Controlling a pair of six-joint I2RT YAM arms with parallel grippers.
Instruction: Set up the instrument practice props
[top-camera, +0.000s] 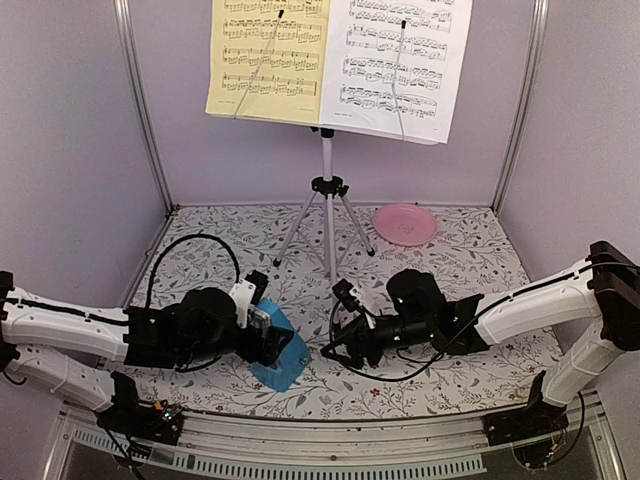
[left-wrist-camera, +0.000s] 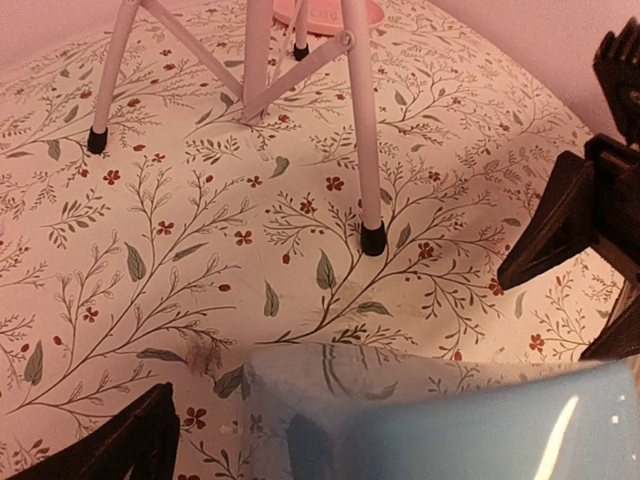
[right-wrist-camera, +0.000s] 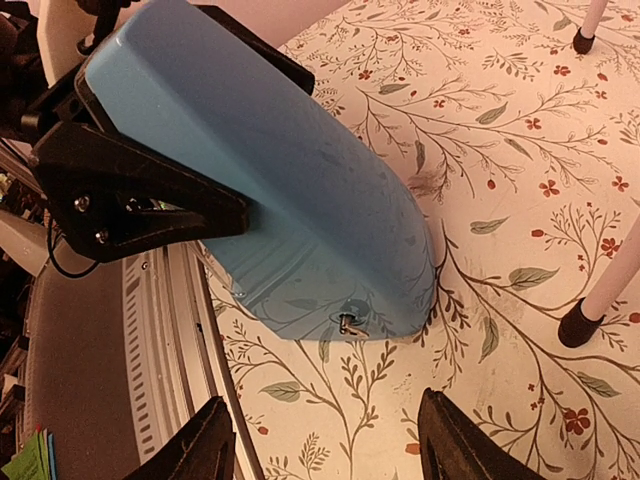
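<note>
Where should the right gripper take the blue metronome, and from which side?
Probably the free end of the metronome, from the right: it lies on its side, the left gripper is closing on the far part, and the free end faces the open right gripper.

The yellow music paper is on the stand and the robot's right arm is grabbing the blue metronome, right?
No, the left gripper is closing on the blue metronome, as the top view shows. The yellow sheet is on the stand.
</note>
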